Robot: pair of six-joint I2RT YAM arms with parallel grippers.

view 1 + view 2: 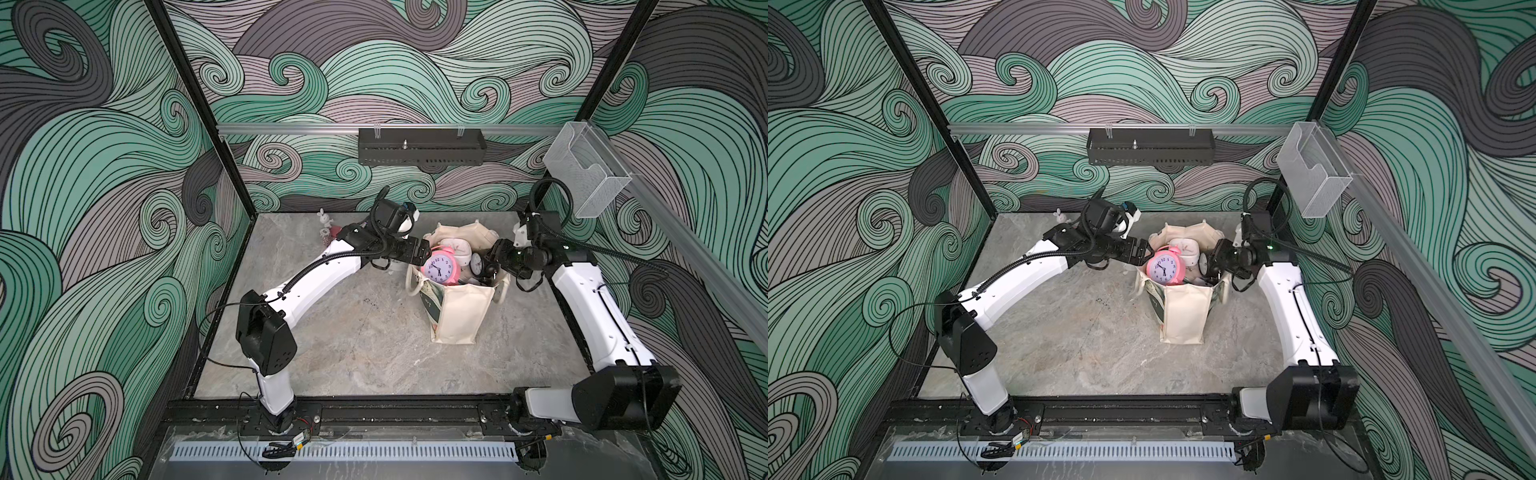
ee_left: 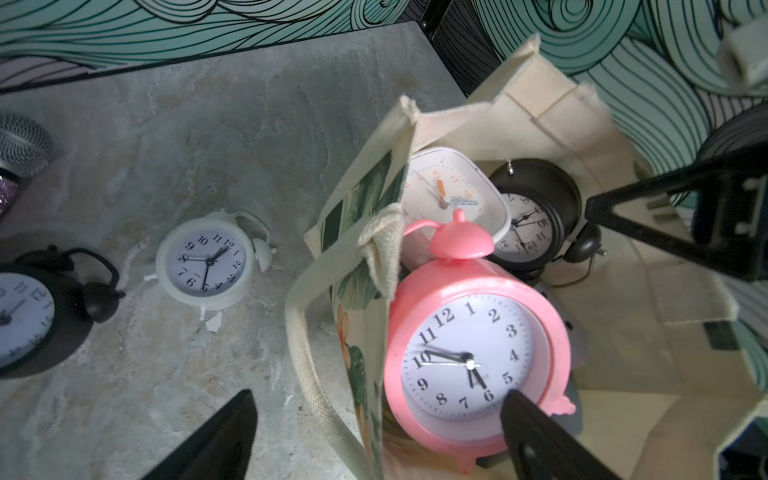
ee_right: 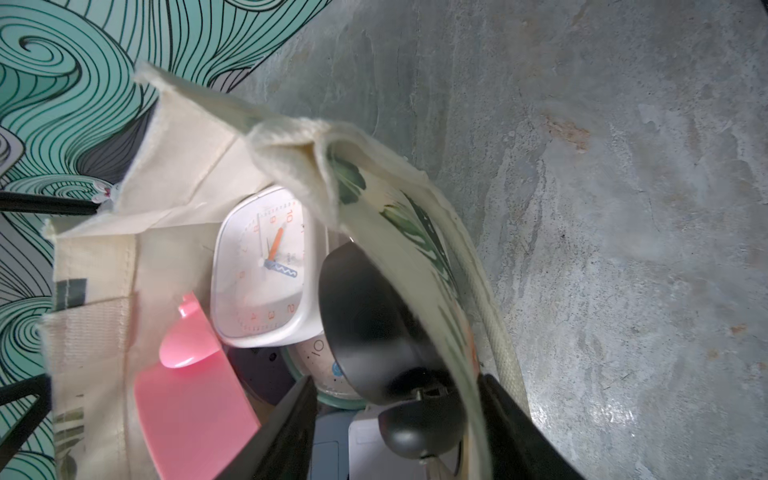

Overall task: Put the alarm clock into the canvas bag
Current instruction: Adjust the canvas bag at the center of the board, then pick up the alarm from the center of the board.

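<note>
Both left jaws and right jaws are spread, astride the walls of your canvas bag (image 2: 582,124). Inside: one pink alarm clock (image 2: 465,340), one white square clock (image 2: 453,187), one black clock (image 2: 536,216). On the table (image 2: 208,145): one white bell clock (image 2: 205,262), one black bell clock (image 2: 37,316).

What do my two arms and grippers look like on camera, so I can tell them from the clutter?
Both arms match: the left arm and right arm have glossy white link shells with bulky black joint housings. A black ribbed cable conduit runs along each. The left gripper and right gripper are black with tapered, wedge-shaped fingers.
</note>
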